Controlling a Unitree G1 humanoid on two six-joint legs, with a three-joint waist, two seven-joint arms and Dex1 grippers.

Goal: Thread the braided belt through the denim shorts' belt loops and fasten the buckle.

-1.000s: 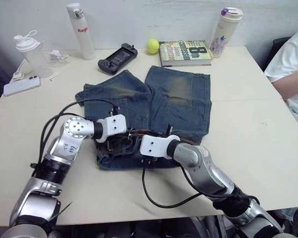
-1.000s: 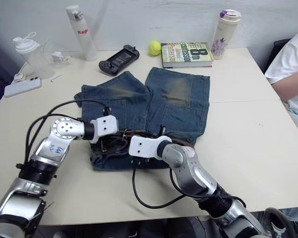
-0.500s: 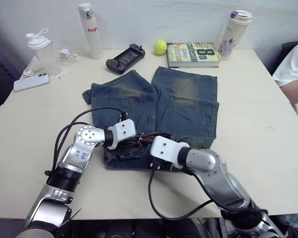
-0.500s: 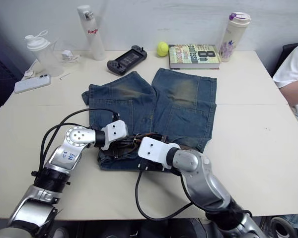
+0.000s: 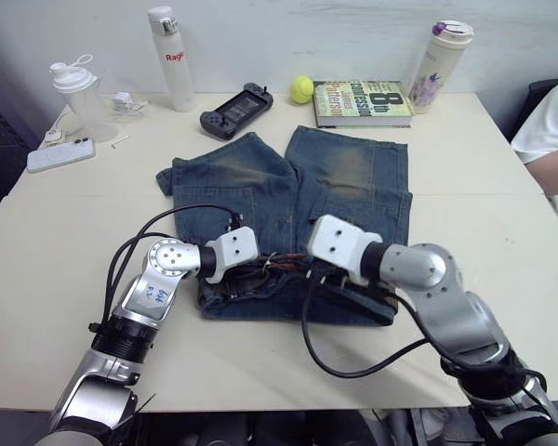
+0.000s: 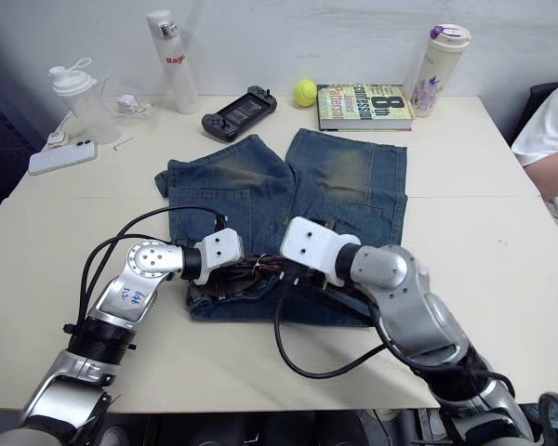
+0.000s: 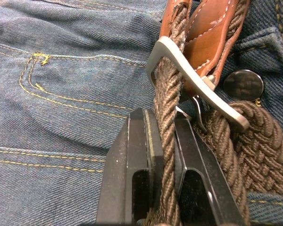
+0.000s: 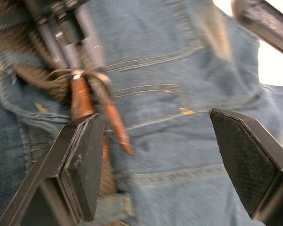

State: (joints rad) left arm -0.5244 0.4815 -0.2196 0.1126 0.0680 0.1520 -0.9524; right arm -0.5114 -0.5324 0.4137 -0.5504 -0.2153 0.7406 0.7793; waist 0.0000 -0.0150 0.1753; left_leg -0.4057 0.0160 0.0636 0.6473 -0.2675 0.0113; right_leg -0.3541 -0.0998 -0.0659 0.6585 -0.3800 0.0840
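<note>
On the left, the left gripper (image 7: 164, 141) stayed clamped on the braided belt (image 7: 166, 141) just short of the buckle (image 7: 188, 80), at the waistband of the denim shorts (image 5: 344, 181) lying flat mid-table. The right gripper (image 8: 155, 160) had its fingers spread wide, nothing between them. Compared with a second ago, it had lifted off the waistband and moved farther over the shorts, away from the table's near edge.

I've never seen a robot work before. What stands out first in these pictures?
Two metal arms meet over the denim shorts spread mid-table. The left gripper pinches the braided belt just below the buckle, while the right gripper hangs wide open above the waistband.
</note>
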